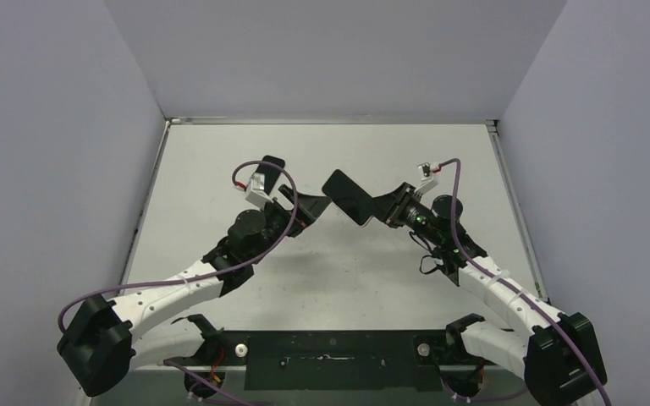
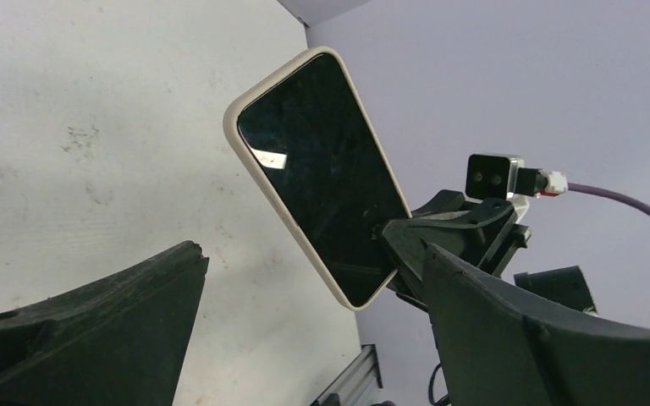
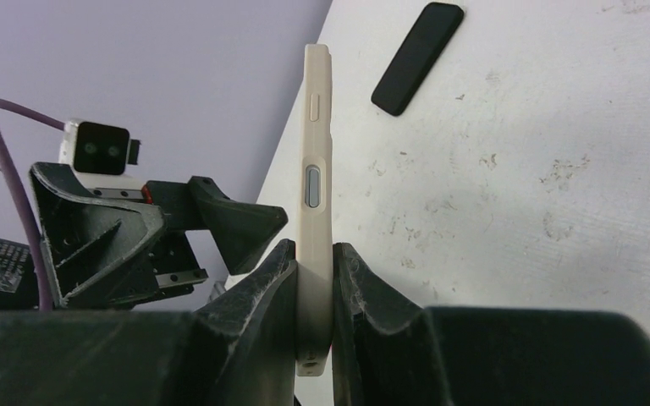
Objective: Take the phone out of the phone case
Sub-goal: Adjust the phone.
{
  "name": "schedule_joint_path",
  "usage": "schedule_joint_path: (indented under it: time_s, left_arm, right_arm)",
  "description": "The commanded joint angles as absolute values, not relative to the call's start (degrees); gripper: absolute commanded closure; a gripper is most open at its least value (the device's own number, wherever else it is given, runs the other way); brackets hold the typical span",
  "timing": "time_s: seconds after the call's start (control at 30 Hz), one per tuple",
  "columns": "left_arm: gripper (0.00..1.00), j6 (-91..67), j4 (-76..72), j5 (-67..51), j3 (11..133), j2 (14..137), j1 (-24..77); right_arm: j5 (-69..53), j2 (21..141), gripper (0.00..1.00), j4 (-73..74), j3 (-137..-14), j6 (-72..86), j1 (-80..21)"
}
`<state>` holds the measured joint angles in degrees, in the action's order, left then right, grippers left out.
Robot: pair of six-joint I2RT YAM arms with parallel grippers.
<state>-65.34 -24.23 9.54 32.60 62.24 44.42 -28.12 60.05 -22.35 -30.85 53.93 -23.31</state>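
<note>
A phone (image 2: pixel 322 169) with a dark screen sits inside a beige phone case (image 2: pixel 294 227). It is held up in the air above the middle of the table (image 1: pixel 349 196). My right gripper (image 3: pixel 315 288) is shut on the lower end of the case, one finger on the back and one on the screen side. The case's edge with its side buttons (image 3: pixel 316 169) stands upright between those fingers. My left gripper (image 2: pixel 313 338) is open, just left of the phone (image 1: pixel 309 205) and not touching it. Its fingers (image 2: pixel 93 330) point at the screen.
A flat black slab (image 3: pixel 417 57) (image 1: pixel 272 162) lies on the white table, behind the left arm. Grey walls enclose the table on three sides. A black mounting bar (image 1: pixel 338 355) runs along the near edge between the arm bases.
</note>
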Motion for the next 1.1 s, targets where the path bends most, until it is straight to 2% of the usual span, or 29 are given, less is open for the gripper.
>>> schedule_joint_path:
  time_s: [0.0, 0.3, 0.63, 0.87, 1.07]
  left_arm:
    - [0.04, -72.24, -33.11, 8.26, 32.32, 64.27, 44.81]
    - [0.07, -72.97, -44.07, 8.82, 33.45, 70.28, 45.78]
    - [0.24, -74.67, -56.26, 11.12, 31.46, 74.33, 45.93]
    - [0.33, -77.03, -67.5, 10.95, 27.48, 77.83, 46.28]
    - [0.41, -74.93, -69.47, 8.57, 29.67, 79.62, 46.45]
  right_arm:
    - [-25.65, 57.66, 1.0, -34.92, -31.26, 59.5, -24.0]
    - [-24.61, 57.64, 1.0, -39.33, -30.5, 64.23, -26.95]
    - [-23.2, 56.51, 1.0, -42.89, -27.28, 69.75, -27.96]
    - [-23.45, 57.33, 1.0, -44.54, -27.33, 71.86, -28.3]
    - [-23.44, 57.73, 1.0, -46.19, -26.85, 73.27, -28.67]
